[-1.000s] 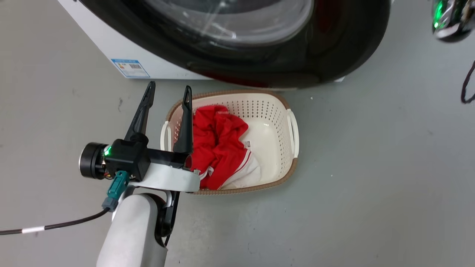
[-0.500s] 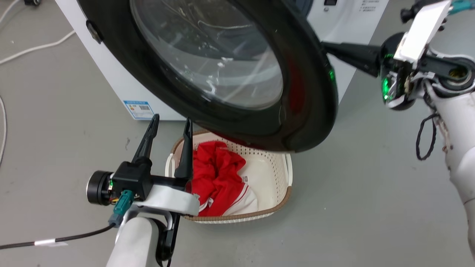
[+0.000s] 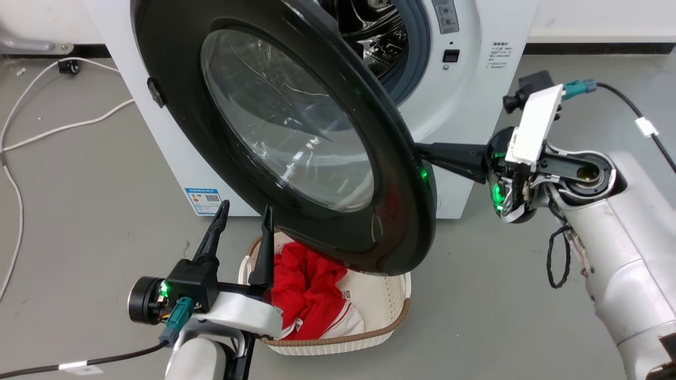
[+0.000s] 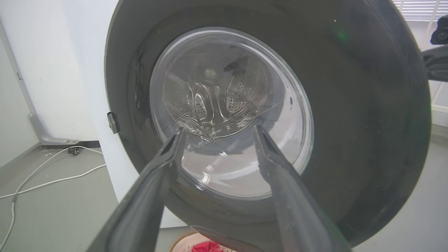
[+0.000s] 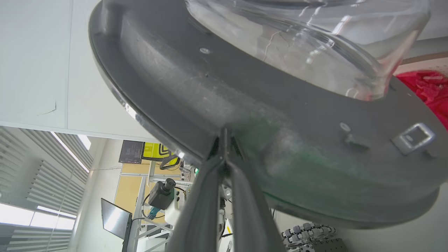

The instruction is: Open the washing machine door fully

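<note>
The washing machine door (image 3: 285, 132) (swung out) overhangs half the basket (image 3: 396, 301).

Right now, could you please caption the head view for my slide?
Right gripper, shut, touches the rim of the partly open washing machine door; left gripper, open, faces it.

We place all by the washing machine door (image 3: 285, 137): washing machine (image 3: 465, 105) behind, basket (image 3: 391, 316) beneath, right gripper (image 3: 422, 152) at its right rim.

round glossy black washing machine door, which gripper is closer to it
Right. The right gripper, shut, meets the rim of the black door; the left gripper hangs open, apart, facing its glass.
</note>
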Motion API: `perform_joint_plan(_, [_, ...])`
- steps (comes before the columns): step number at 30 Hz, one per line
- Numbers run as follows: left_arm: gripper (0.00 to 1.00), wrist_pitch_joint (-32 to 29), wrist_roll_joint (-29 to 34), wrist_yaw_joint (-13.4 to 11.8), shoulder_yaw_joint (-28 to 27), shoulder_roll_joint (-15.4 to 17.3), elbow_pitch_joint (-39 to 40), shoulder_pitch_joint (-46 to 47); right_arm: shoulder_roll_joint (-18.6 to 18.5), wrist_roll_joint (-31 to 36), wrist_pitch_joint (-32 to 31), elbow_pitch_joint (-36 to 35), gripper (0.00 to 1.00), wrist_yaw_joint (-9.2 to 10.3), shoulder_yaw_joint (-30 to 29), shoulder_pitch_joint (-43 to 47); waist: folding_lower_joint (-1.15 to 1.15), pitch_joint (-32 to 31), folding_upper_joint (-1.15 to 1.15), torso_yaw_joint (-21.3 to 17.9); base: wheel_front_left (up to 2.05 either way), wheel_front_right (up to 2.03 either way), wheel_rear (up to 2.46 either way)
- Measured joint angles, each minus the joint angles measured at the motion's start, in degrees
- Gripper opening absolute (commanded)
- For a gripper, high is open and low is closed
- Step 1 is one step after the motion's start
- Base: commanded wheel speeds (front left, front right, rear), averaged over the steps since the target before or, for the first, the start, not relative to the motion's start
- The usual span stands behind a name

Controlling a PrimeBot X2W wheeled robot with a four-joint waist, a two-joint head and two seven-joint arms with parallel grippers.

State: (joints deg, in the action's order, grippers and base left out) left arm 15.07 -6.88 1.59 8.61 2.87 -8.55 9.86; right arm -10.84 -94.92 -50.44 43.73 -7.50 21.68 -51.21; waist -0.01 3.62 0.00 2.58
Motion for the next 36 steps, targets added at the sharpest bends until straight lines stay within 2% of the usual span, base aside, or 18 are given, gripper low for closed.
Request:
perform_joint_plan(17, [1.00, 0.00, -0.33, 0.01, -0.49, 0.00, 0.27, -2.72, 5.46, -3.20, -1.55, -9.35, 0.00, -0.07, 4.25, 9.01, 0.00, -2.79, 0.00, 0.89, 0.00, 0.00, 0.00])
perform_joint_plan(25, [1.00, 0.00, -0.42, -0.08, -0.60, 0.00, 0.63, -3.11, 6.58, -4.45, -1.16, -12.59, 0.00, -0.05, 7.26, 11.62, 0.01, -2.87, 0.00, 1.01, 0.00, 0.00, 0.00])
perform_joint_plan(31, [1.00, 0.00, -0.59, -0.22, -0.66, 0.00, 0.77, -3.48, 6.98, -4.97, 1.15, -14.13, 0.00, -0.07, 8.18, 12.70, 0.01, -2.73, 0.00, 0.98, 0.00, 0.00, 0.00])
perform_joint_plan(36, [1.00, 0.00, -0.86, -0.34, -0.75, 0.00, 0.80, -3.64, 6.47, -4.13, 8.69, -16.30, 0.00, -0.04, 5.37, 13.61, 0.01, -2.67, 0.00, 0.65, 0.00, 0.00, 0.00])
